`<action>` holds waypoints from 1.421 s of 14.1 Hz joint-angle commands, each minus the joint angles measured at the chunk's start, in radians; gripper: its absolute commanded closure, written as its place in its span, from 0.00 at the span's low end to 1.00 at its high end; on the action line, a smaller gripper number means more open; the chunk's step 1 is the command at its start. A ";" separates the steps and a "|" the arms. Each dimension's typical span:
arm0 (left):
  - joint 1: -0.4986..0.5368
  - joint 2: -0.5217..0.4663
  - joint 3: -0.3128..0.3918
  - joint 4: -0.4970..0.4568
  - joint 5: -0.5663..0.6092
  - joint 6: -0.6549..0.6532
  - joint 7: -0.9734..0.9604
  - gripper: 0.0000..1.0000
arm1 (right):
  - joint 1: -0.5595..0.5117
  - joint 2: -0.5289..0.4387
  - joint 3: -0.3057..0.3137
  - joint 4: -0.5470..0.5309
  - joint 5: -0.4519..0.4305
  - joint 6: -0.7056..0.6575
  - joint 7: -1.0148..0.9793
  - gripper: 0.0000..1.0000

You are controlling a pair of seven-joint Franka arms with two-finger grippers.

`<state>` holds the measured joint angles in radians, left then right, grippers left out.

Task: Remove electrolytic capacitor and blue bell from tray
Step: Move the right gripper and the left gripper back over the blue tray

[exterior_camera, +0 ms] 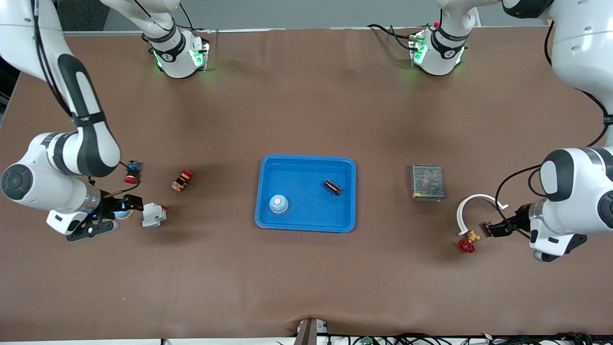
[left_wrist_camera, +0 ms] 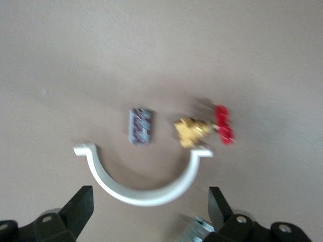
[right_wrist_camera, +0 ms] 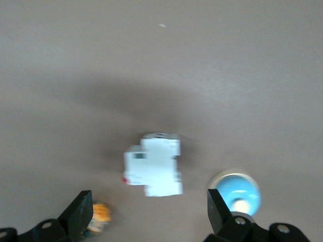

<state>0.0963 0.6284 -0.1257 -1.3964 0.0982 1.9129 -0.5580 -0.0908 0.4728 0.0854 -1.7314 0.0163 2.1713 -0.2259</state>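
Note:
The blue tray (exterior_camera: pixel 306 163) sits mid-table. In it lie a light-blue bell with a tan top (exterior_camera: pixel 278 203) and a dark cylindrical capacitor (exterior_camera: pixel 332 187), apart from each other. My right gripper (exterior_camera: pixel 125 207) is well above the table toward the right arm's end, open and empty (right_wrist_camera: pixel 149 212), beside a white circuit breaker (exterior_camera: pixel 153 215) (right_wrist_camera: pixel 154 165). My left gripper (exterior_camera: pixel 495 229) is well above the table toward the left arm's end, open and empty (left_wrist_camera: pixel 149 206), next to a white half-ring clamp (exterior_camera: pixel 471 208) (left_wrist_camera: pixel 141 186).
A second light-blue dome (right_wrist_camera: pixel 236 193) lies by the right gripper. An orange part (exterior_camera: pixel 182 180) and a red button (exterior_camera: pixel 132 172) are nearby. A brass valve with a red handle (exterior_camera: pixel 467 242) (left_wrist_camera: pixel 194 132), a small chip (left_wrist_camera: pixel 141 126) and a metal power supply (exterior_camera: pixel 426 182) lie near the left gripper.

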 commanded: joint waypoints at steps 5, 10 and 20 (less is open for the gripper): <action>-0.236 -0.035 0.001 -0.007 0.008 -0.040 -0.435 0.00 | 0.213 -0.103 -0.009 -0.046 0.011 -0.036 0.593 0.00; -0.361 -0.027 0.000 0.003 -0.032 -0.038 -0.655 0.00 | 0.212 -0.121 -0.009 -0.059 0.010 -0.039 0.594 0.00; -0.572 0.040 0.001 0.008 -0.091 0.127 -1.013 0.00 | 0.403 -0.118 -0.007 -0.022 0.011 -0.019 0.810 0.00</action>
<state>-0.4457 0.6476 -0.1344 -1.3982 0.0243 2.0037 -1.5375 0.2617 0.3746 0.0846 -1.7496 0.0172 2.1498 0.5144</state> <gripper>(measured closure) 0.000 0.000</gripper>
